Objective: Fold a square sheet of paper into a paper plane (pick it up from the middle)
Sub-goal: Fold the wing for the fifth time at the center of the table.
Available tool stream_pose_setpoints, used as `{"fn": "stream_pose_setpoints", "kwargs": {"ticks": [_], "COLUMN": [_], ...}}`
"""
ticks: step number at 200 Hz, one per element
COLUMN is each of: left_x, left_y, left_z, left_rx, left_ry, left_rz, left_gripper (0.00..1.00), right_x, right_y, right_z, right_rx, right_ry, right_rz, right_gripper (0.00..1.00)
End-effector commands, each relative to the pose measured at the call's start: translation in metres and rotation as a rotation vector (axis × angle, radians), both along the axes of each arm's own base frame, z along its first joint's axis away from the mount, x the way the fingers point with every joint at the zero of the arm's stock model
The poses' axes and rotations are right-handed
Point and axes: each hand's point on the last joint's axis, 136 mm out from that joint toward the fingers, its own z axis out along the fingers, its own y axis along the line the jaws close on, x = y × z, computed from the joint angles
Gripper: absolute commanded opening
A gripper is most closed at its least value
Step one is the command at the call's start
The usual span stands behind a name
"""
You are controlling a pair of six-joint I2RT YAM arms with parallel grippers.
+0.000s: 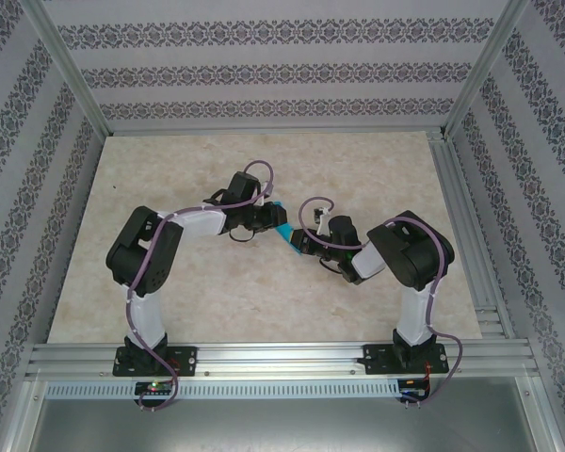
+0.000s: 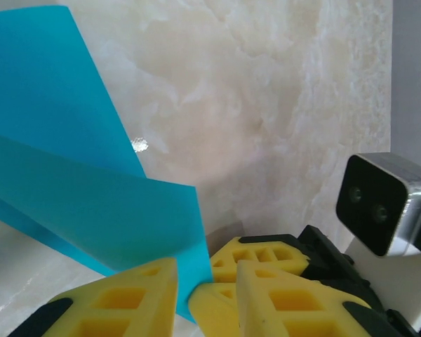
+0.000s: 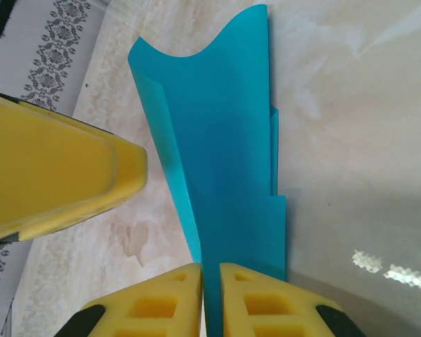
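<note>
Marbled beige tabletop (image 1: 358, 169) inside floral-striped walls (image 1: 264, 71). Both arms meet mid-table at the paper (image 1: 281, 226), thin glossy teal, folded into long overlapping layers with one curled edge. The right gripper (image 3: 210, 302), with yellow fingers that have square pockets, is clamped on the paper's near end, and the sheet extends forward from it. The left gripper (image 2: 206, 265) has its fingers part open around a paper corner; whether they pinch it cannot be told. The right wrist's camera (image 2: 379, 200) sits just to its right.

L arm (image 1: 148, 318) & R arm (image 1: 414, 320): white links, black joint housings, lilac cables (image 1: 259, 163) (looped loose), black base plates (image 1: 156, 359), yellow grid-cut fingers (image 3: 147, 312).
</note>
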Motion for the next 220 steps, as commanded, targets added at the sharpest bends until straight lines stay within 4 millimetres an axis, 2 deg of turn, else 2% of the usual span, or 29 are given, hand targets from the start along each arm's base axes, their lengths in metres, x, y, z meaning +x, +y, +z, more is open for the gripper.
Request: {"fn": "stream_pose_setpoints", "kwargs": {"ticks": [1, 168, 220], "left_x": [0.004, 0.009, 0.010], "left_y": [-0.010, -0.011, -0.009], "left_z": [0.007, -0.017, -0.022], "left_rx": [-0.016, 0.028, 0.041], "left_ry": [-0.048, -0.014, -0.009], "left_rz": [-0.035, -0.039, -0.033], "left_gripper": [0.28, 0.25, 0.25], "right_x": [0.006, 0.005, 0.005], "right_y": [-0.003, -0.008, -0.007], "right_z": [-0.006, -0.025, -0.018], "right_rx": [-0.003, -0.040, -0.025], "right_ry": [0.019, 0.108, 0.114], "right_rz": [-0.013, -0.028, -0.017], "right_gripper": [0.15, 0.16, 0.20]}}
